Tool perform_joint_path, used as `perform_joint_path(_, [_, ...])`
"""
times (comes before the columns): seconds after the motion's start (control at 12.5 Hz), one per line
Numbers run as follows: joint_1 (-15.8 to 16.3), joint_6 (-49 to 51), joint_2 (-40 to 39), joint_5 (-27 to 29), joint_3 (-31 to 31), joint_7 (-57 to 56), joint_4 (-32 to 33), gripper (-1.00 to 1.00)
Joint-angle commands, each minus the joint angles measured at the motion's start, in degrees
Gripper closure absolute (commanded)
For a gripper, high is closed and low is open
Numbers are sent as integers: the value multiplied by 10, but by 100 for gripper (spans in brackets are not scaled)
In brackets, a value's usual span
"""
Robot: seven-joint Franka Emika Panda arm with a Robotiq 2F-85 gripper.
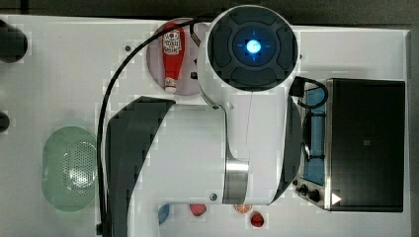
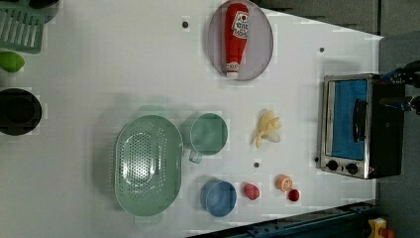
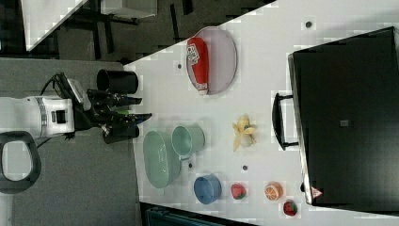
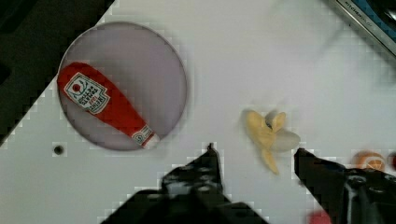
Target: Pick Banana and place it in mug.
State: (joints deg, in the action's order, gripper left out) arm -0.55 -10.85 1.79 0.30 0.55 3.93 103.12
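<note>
**Open gripper above the table, banana lying free between the fingertips in the wrist view**

Franka arm (image 1: 197, 148): covers the centre of the top view. Toaster oven (image 2: 356, 126): black and steel, at 3 o'clock in the left view, blue interior behind its glass door. Colander (image 2: 148, 166): pale green, perforated, oval, at 8 o'clock from the left view's centre. Oval plate (image 2: 261, 49): grey, at 12 o'clock, carrying a red ketchup bottle (image 2: 236, 37) lying on its side. Mug (image 2: 209, 134): dull green, upright, empty, touching or just beside the colander's rim. Blue bowl (image 2: 218, 198): at 6 o'clock from the mug. Gripper (image 4: 254, 158): jaws spread apart, holding nothing; raised off the table at 9 o'clock in the right view. Banana (image 4: 268, 135): pale yellow, partly peeled, on the bare table, at 3 o'clock from the mug in the left view, apart from it; in the wrist view it sits between and just beyond the two fingertips, touching neither. Orange slice (image 2: 283, 182) and two red toy fruits (image 2: 251, 191): near the bowl.
</note>
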Motion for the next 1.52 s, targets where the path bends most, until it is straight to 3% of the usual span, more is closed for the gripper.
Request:
perform_joint_path(0.08, [-16, 97, 216, -7, 28, -56, 147, -54])
perform_joint_path(0.24, [-15, 95, 213, -7, 28, -59, 167, -100])
perform_joint_path(0.48, [-12, 37, 192, -7, 23, -85, 232, -100])
perform_joint_path(0.96, [-12, -232, 85, -7, 12, -253, 357, -100])
perform_joint_path(1.28, [-12, -368, -18, -7, 9, -423, 381, -100])
perform_joint_path(1.52, [-12, -421, -92, -7, 4, -447, 381, -100])
